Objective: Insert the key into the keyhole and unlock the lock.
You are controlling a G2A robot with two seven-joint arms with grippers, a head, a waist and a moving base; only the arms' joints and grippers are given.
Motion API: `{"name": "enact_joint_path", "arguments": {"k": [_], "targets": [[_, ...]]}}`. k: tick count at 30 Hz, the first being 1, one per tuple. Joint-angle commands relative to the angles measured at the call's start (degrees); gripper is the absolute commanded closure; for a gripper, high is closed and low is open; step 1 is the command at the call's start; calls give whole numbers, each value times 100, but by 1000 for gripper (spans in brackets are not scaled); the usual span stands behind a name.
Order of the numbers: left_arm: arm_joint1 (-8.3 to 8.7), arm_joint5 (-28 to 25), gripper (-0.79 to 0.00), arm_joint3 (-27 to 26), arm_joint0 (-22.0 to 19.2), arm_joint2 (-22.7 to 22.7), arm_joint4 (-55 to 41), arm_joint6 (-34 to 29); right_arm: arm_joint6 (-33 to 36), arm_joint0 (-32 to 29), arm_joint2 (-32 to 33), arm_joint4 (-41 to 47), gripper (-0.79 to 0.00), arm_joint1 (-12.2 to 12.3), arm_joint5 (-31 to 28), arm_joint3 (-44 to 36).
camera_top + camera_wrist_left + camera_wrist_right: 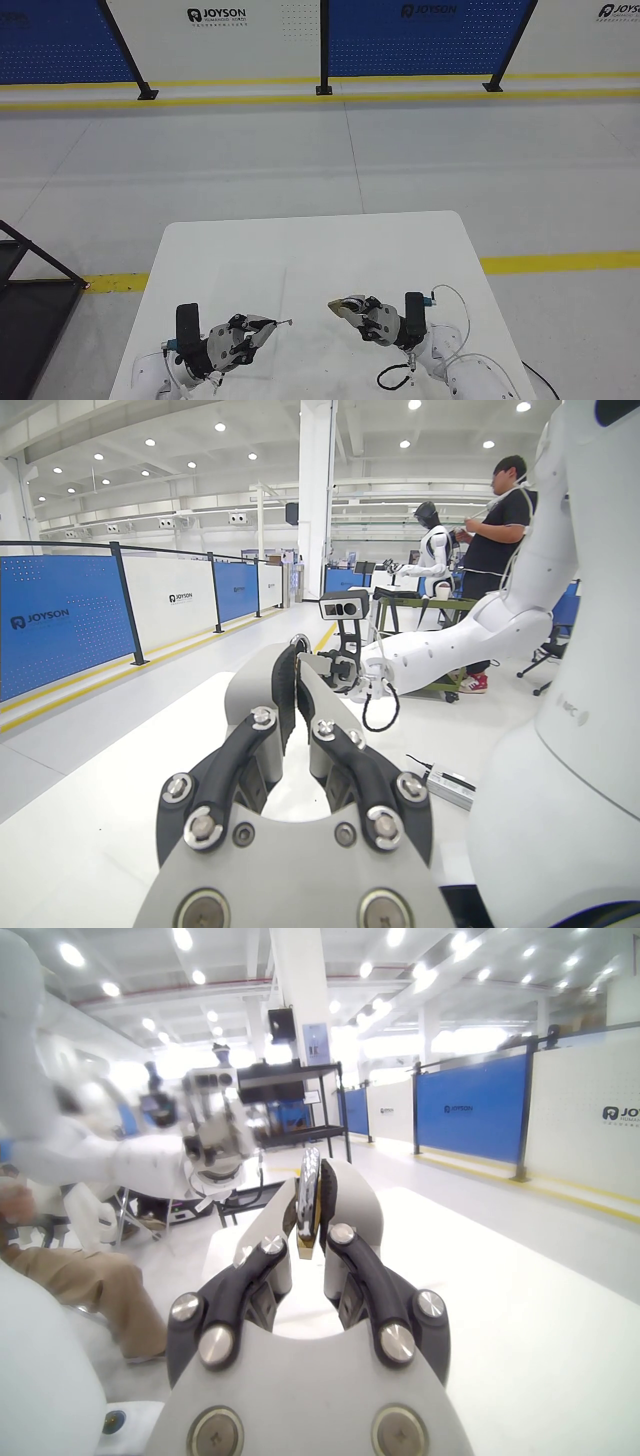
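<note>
In the top view my left gripper (266, 325) hovers over the near left part of the white table (310, 250), shut on a small metal key (283, 323) whose tip points right. My right gripper (352, 308) hovers at the near right, shut on a brass padlock (343, 304) that faces the key across a short gap. The left wrist view has the key (314, 661) sticking out past the left gripper (292, 657) toward the other arm's gripper (345, 672). In the right wrist view the padlock (306, 1223) sits clamped in the right gripper (316, 1178), its chrome shackle (310, 1168) toward the camera.
A black rack (25, 290) stands off the table's left edge. Blue and white barrier panels (420, 35) line the far floor. A small grey box (450, 786) with a cable lies low beside my body.
</note>
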Motion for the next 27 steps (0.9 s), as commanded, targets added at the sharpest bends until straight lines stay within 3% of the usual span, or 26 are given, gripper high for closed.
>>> {"name": "enact_joint_path", "arguments": {"k": [1, 3, 7, 14, 20, 27], "targets": [[0, 0, 0, 0, 0, 1, 0, 0, -1, 0, 0, 0, 0, 0, 0, 0], [0, 0, 0, 0, 0, 1, 0, 0, 14, -7, -15, 31, 0, -3, -4, -1], [-24, 117, 0, -4, -83, 158, -292, -103, 137, 58, -315, 1009, 0, -75, -137, -74], [-122, 134, 0, 338, -552, 965, -945, 155, 135, 182, -814, 2463, 0, -128, -137, -284], [-167, 194, 0, 555, -872, 1532, -1443, 217, 135, 255, -976, 2883, 0, -208, -137, -271], [-155, 0, 0, 728, -1134, 1792, -2106, 22, 135, 308, -1140, 3098, 0, -228, -137, -228]]}}
